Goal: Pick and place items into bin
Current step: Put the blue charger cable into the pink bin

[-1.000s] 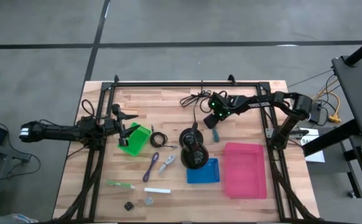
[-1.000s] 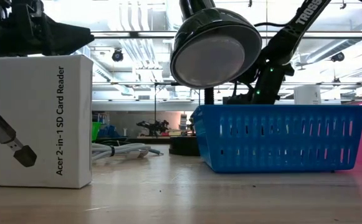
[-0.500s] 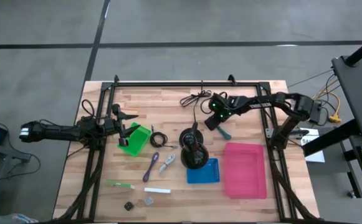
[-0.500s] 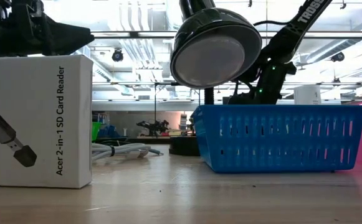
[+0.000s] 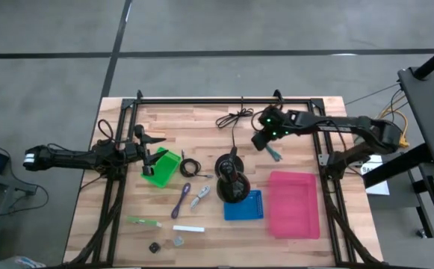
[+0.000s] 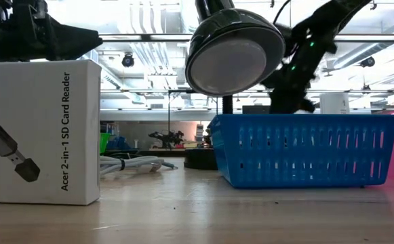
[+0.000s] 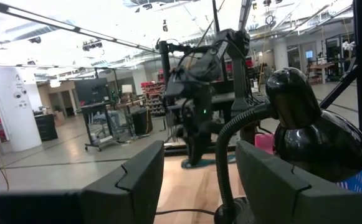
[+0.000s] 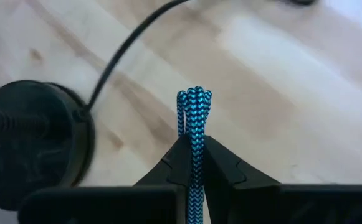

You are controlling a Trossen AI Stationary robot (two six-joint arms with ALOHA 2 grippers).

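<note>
A black desk lamp (image 5: pixel 231 179) stands mid-table on a round base, its shade filling much of the low view and its gooseneck crossing the left wrist view. Just right of its base sits a blue basket (image 5: pixel 244 206), and right of that a pink tray (image 5: pixel 294 203). A thin black cord (image 5: pixel 234 119) loops along the far edge of the table. In the low view a white card-reader box (image 6: pixel 39 132) blocks the left side.

The right gripper (image 5: pixel 267 143) hangs above the table, far of the lamp and far-left of the pink tray. Its fingers are pinched tight on a teal braided cord (image 8: pixel 194 124) — folded double, its looped end poking out past the fingertips, its other end hanging below the gripper in the high view (image 5: pixel 275 155).

The left gripper (image 5: pixel 151 146) waits at the left side with its fingers spread and nothing between them, just beside a green bin (image 5: pixel 162 167).

Still on the wood lie a black cable coil (image 5: pixel 193 167), a purple tool (image 5: pixel 181 199), a grey tool (image 5: pixel 199 197), a green stick (image 5: pixel 143 221), a white stick (image 5: pixel 188 229) and two tiny cubes (image 5: pixel 166 244) near the front edge.

The table (image 5: pixel 119 217) is pale butcher-block wood inside a black frame, on a grey concrete floor — beyond it, a bright workshop hall.
</note>
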